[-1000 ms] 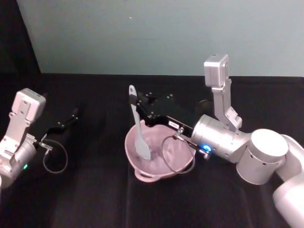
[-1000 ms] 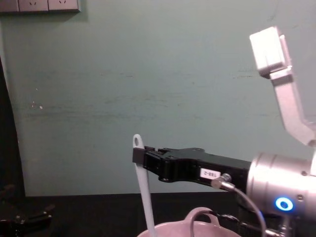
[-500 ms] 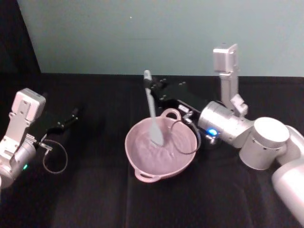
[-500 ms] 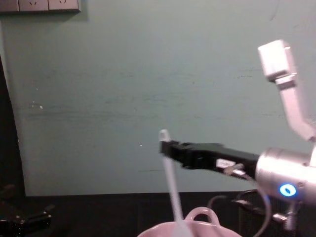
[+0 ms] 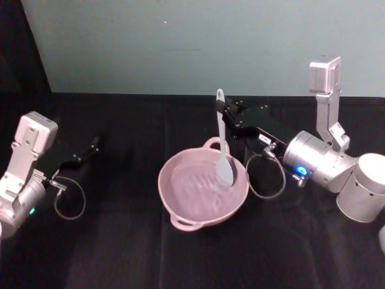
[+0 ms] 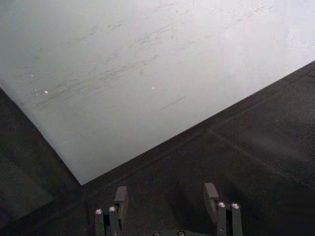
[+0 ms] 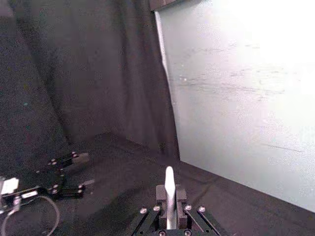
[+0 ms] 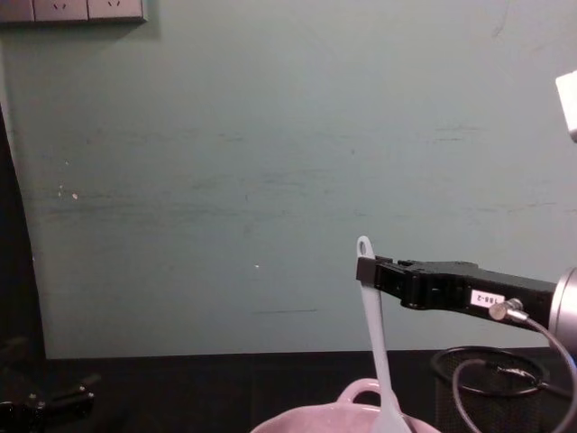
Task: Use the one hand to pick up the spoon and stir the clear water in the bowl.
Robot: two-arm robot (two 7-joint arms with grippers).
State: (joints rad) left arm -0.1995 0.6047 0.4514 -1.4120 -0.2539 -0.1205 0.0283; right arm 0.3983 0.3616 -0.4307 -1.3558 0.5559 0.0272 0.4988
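Spoon near upright, hole end at the top, flat paddle head down inside the bowl, close to its right-hand wall. Pinched high on the handle by the right pincer, closed tight on it and reaching in level from the right, above the bowl's far rim. In the right wrist view, white handle standing straight up between the two black fingers. From the chest, spoon leaning slightly, head dipping in front of the far pink rim. Pale pink bowl sitting mid-desk on black cloth, looped handle at the far side, inner surface looking rippled. Behind the pincer, silver wrist with glowing blue ring and a loop of cable hanging beside the bowl. Black wire-mesh cup just right of the bowl, under the arm. Left pincer parked well apart at the desk's left, fingers spread wide with nothing between them. Teal wall behind.
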